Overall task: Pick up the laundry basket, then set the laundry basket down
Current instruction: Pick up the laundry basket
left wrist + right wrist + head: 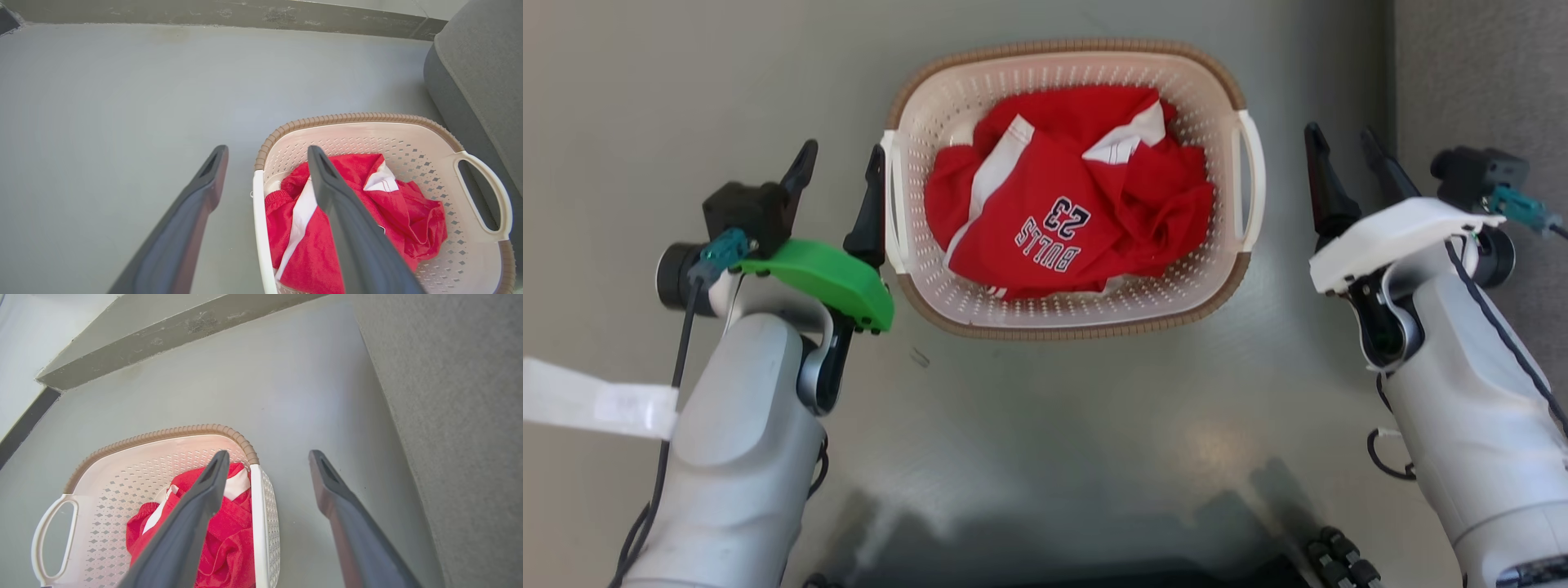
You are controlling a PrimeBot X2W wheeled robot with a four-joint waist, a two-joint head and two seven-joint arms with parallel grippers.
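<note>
The laundry basket (1078, 45) stands on the grey floor, cream with perforated walls, a brown rim and white side handles. A crumpled red jersey (1070, 204) lies inside it. My left gripper (841, 155) is open just outside the basket's left handle (892, 204), its inner finger close beside it. In the left wrist view the left gripper (267, 151) has that handle (258, 212) between its fingers. My right gripper (1339, 135) is open a short gap right of the right handle (1254, 188). In the right wrist view the right gripper (265, 453) frames that handle (255, 506). Neither gripper holds anything.
A grey upholstered piece of furniture (1478, 73) stands close on the right, just beyond my right gripper. A dark baseboard and wall (245, 12) run behind the basket. A white tag (596, 404) hangs from my left arm's cable.
</note>
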